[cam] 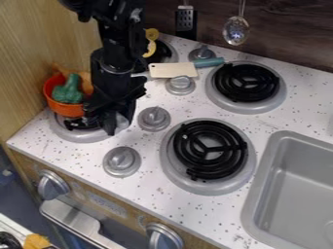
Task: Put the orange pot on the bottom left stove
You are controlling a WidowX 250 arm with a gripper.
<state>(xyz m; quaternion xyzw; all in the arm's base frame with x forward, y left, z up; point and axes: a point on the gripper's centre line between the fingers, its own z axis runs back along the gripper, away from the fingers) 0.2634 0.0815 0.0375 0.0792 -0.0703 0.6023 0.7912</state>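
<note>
The black gripper [106,121] hangs down over the right part of the bottom left stove burner [81,136], hiding much of it. Close to its left side is the orange pot [57,104], near the wooden side wall, over the back left part of that burner. Inside the pot lie a green broccoli-like toy [67,91] and an orange-brown item partly tucked behind it. The arm covers the pot's right side, so whether the gripper touches the pot is hidden.
Metal knobs [154,118] stand right of the gripper, with another knob [121,161] in front. A cream-coloured blade with a teal handle [172,70] lies behind. Two black burners [209,150] [246,82] and a grey sink [296,182] are farther right.
</note>
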